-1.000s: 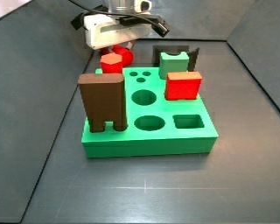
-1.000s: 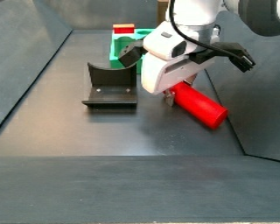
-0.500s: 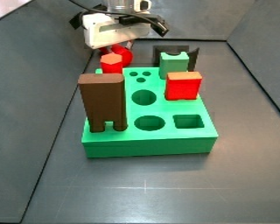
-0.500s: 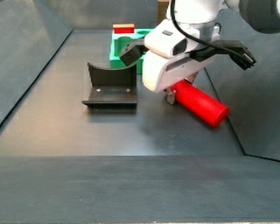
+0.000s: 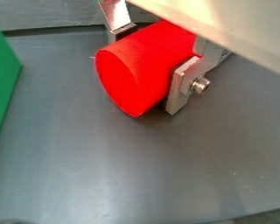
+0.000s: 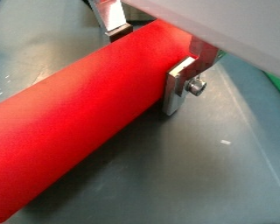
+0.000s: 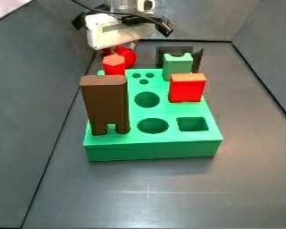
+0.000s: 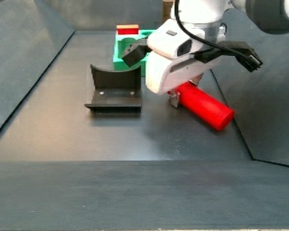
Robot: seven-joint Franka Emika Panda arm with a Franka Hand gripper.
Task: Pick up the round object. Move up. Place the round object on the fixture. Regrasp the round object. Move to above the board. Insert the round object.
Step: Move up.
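Straddling the unmarked round object (image 6: 95, 131), the gripper (image 6: 154, 61) jaws sit low.

The gripper (image 8: 175, 97) is low on the floor at one end of the round object (image 8: 205, 106), its silver fingers (image 5: 185, 83) on both sides of the red cylinder — no free room is left between plates and peg. Beside the round object, the fixture (image 8: 112, 87) stands close, and the board (image 8: 131, 45) rises behind it. On the peg's far side the floor runs into the sloping wall (image 8: 270, 99) — little passage there. In front of the round object, the floor is open.
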